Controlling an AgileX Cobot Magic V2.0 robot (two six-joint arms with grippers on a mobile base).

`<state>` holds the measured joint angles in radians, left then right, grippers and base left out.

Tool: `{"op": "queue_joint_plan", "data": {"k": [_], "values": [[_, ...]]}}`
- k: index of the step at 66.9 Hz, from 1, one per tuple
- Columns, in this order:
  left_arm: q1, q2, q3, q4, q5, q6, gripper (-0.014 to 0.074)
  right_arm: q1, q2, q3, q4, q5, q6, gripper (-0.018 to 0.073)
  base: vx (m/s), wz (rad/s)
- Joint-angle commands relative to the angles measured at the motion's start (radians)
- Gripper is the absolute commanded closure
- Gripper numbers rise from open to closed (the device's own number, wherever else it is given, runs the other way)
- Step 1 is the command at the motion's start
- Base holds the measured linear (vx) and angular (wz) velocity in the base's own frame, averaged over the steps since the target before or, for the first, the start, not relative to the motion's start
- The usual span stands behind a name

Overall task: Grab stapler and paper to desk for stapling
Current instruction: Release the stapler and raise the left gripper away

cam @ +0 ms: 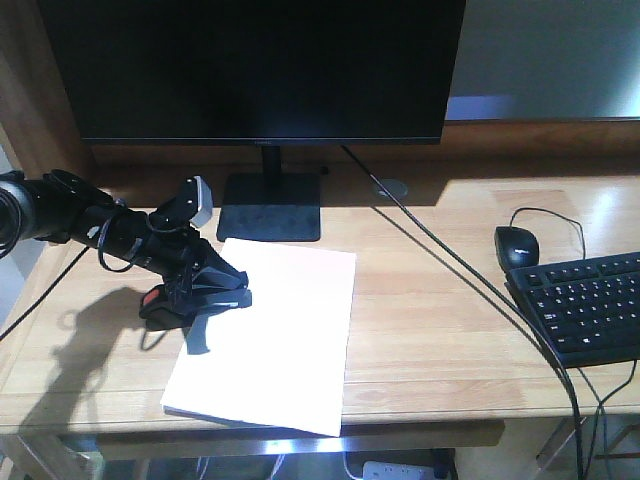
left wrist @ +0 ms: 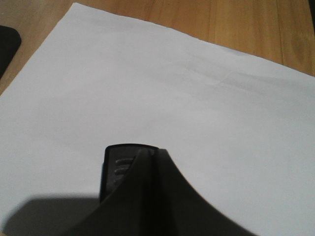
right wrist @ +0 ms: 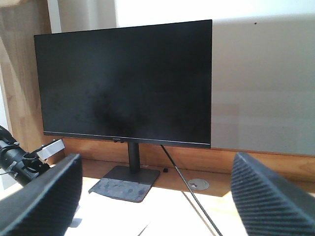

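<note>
The white paper point(cam: 285, 335) point(left wrist: 172, 88) lies flat on the light-wood desk point(cam: 450, 330), in front of the monitor stand. My left gripper point(cam: 232, 292) point(left wrist: 152, 156) hangs low over the sheet's left edge, shut on the black stapler point(cam: 160, 302). The stapler's orange rear patch points left, and its ribbed black front end point(left wrist: 117, 169) peeks out beside the closed fingers in the left wrist view. A grey shadow falls below the grip onto the paper. My right gripper point(right wrist: 156, 164) is raised above the desk facing the monitor, open, with nothing between its fingers.
A black monitor point(cam: 260, 70) on a flat stand point(cam: 270, 208) fills the back. Its cable point(cam: 450, 262) runs diagonally to the front right. A black mouse point(cam: 516, 245) and keyboard point(cam: 590, 305) sit at the right. A round cable grommet point(cam: 390, 187) is behind.
</note>
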<state>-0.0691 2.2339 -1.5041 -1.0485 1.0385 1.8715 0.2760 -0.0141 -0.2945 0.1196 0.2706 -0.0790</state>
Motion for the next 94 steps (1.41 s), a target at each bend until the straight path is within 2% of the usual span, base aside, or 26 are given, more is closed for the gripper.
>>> {"op": "queue_joint_plan", "data": {"k": [1, 41, 49, 57, 61, 66, 73, 74, 80, 83, 86, 90, 91, 94], "values": [[-0.005, -0.027, -0.006, 0.065, -0.038, -0.014, 0.0603, -0.007, 0.004, -0.022, 0.001, -0.074, 0.002, -0.0014, 0.0, 0.0], [-0.005, -0.042, -0.012, 0.067, -0.028, -0.045, 0.0603, -0.007, 0.004, -0.022, 0.001, -0.074, 0.002, -0.0014, 0.0, 0.0], [0.0, -0.092, -0.051, 0.093, 0.019, -0.121, 0.0603, -0.007, 0.004, -0.022, 0.001, -0.074, 0.002, -0.0014, 0.0, 0.0], [0.001, -0.151, -0.115, 0.161, 0.055, -0.232, 0.0603, -0.007, 0.004, -0.022, 0.001, -0.074, 0.002, -0.0014, 0.0, 0.0], [0.001, -0.184, -0.159, 0.214, 0.072, -0.331, 0.0603, -0.007, 0.004, -0.022, 0.001, -0.074, 0.002, -0.0014, 0.0, 0.0], [0.001, -0.227, -0.22, 0.318, 0.098, -0.464, 0.0603, -0.007, 0.004, -0.022, 0.001, -0.074, 0.002, -0.0014, 0.0, 0.0], [0.001, -0.273, -0.313, 0.488, 0.126, -0.712, 0.0603, -0.007, 0.004, -0.022, 0.001, -0.074, 0.002, -0.0014, 0.0, 0.0], [0.001, -0.279, -0.327, 0.53, 0.133, -0.749, 0.0603, -0.007, 0.004, -0.022, 0.001, -0.074, 0.002, -0.0014, 0.0, 0.0], [0.001, -0.318, -0.42, 0.722, 0.176, -1.002, 0.0603, -0.007, 0.004, -0.022, 0.001, -0.074, 0.002, -0.0014, 0.0, 0.0], [0.001, -0.334, -0.464, 0.812, 0.2, -1.102, 0.0603, -0.007, 0.004, -0.022, 0.001, -0.074, 0.002, -0.0014, 0.0, 0.0], [0.001, -0.35, -0.503, 0.893, 0.209, -1.247, 0.0603, -0.007, 0.004, -0.022, 0.001, -0.074, 0.002, -0.0014, 0.0, 0.0], [0.001, -0.373, -0.55, 0.943, 0.209, -1.434, 0.0603, -0.007, 0.004, -0.022, 0.001, -0.074, 0.002, -0.0014, 0.0, 0.0], [0.001, -0.38, -0.56, 0.954, 0.208, -1.502, 0.0603, -0.007, 0.004, -0.022, 0.001, -0.074, 0.002, -0.0014, 0.0, 0.0], [0.001, -0.398, -0.583, 0.988, 0.208, -1.616, 0.0603, -0.007, 0.004, -0.022, 0.001, -0.074, 0.002, -0.0014, 0.0, 0.0]]}}
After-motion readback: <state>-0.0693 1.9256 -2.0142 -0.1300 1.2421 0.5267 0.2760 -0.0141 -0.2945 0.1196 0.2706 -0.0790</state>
